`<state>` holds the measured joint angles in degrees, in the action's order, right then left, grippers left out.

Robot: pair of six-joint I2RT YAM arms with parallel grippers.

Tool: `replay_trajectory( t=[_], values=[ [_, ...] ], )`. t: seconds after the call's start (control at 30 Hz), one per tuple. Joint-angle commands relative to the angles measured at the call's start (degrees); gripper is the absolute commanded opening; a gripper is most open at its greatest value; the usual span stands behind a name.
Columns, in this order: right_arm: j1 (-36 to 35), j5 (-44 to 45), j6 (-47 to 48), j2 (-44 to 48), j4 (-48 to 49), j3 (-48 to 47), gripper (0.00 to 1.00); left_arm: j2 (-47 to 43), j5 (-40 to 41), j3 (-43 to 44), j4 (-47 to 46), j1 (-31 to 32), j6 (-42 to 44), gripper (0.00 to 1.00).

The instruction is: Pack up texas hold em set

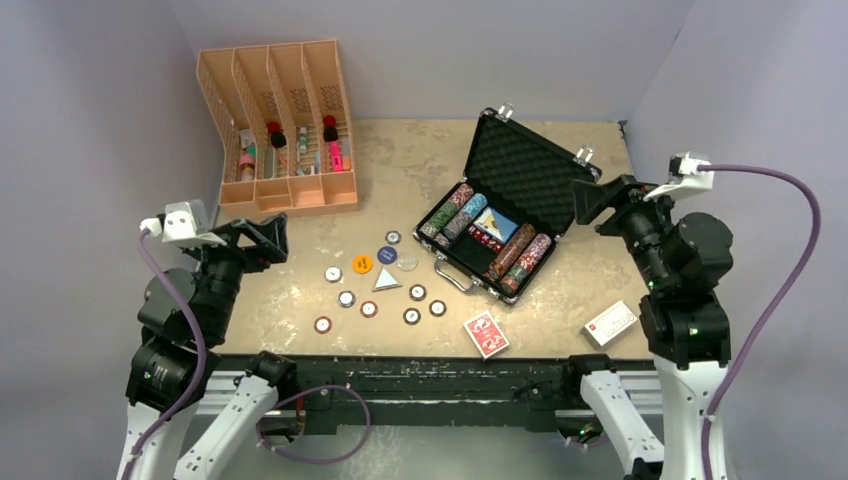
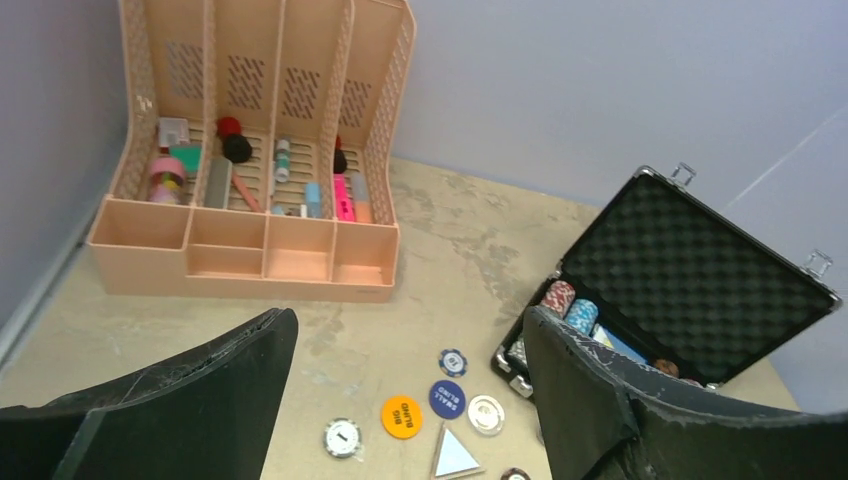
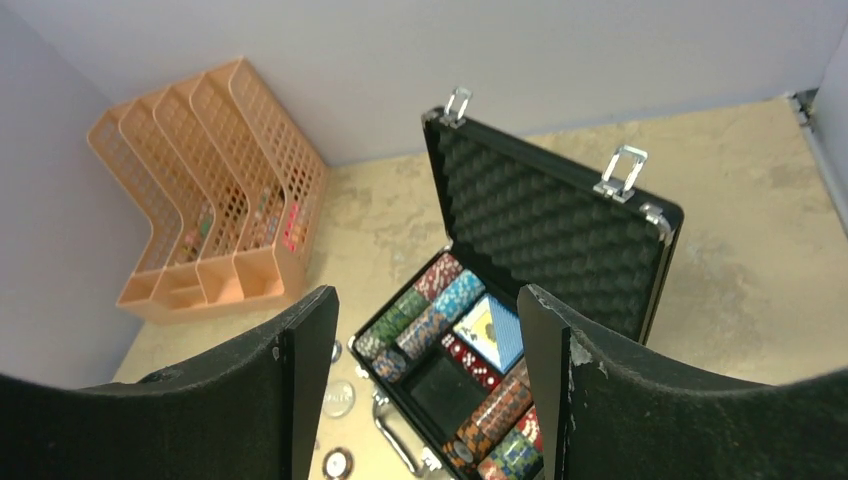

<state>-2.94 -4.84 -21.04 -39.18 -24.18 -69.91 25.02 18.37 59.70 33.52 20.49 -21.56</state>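
The left gripper (image 1: 272,240) hovers over the table's left side with its fingers spread wide and nothing between them. The orange rack (image 1: 280,130) stands beyond it. The loose chips (image 1: 380,285) lie scattered flat just right of this gripper, between it and the briefcase (image 1: 525,170), so the left arm is the nearer one for them.

The red-backed card deck (image 1: 486,333) lies near the front edge, its long axis angled slightly. It sits about midway between the arms, with a white box (image 1: 610,324) further right.

The briefcase lies open at centre-right. Its long axis runs diagonally, the handle side faces the chips, and the lid stands up on the far-right side. An empty foam slot (image 3: 445,385) shows among the chip rows.

The right gripper (image 1: 590,205) hangs just right of the lid, likewise spread and empty.

Each wrist view's own fingers cut off the near table, hiding the deck. Chip markings are too small to read from above.
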Motion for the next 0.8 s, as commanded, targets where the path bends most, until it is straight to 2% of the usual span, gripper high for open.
replay_trajectory(
  t=[0.0, 0.27, 0.4, 0.57, 0.77],
  values=[
    [0.80, -5.81, 0.18, 0.08, -0.94, 2.47, 0.69, -0.46, -6.05, -3.09, -6.16, -0.59, -3.88, 0.84],
    [0.90, -5.87, -4.93, -4.08, -1.06, 9.03, 0.67, 0.82, -16.66, -12.72, -19.07, -0.71, -10.97, 0.85],
    [-1.51, -1.98, -9.07, -6.20, -3.04, 12.66, 0.67, 3.62, -18.97, -15.08, -20.96, -0.72, -12.35, 0.86],
    [-13.25, 7.17, -16.94, -9.42, -3.38, 17.39, 0.68, 6.48, -20.64, -15.99, -22.12, -0.75, -11.70, 0.86],
    [-29.47, 18.58, -23.31, -19.39, -5.01, 17.82, 0.73, 8.78, -19.97, -15.93, -22.59, -0.80, -10.69, 0.85]
  ],
)
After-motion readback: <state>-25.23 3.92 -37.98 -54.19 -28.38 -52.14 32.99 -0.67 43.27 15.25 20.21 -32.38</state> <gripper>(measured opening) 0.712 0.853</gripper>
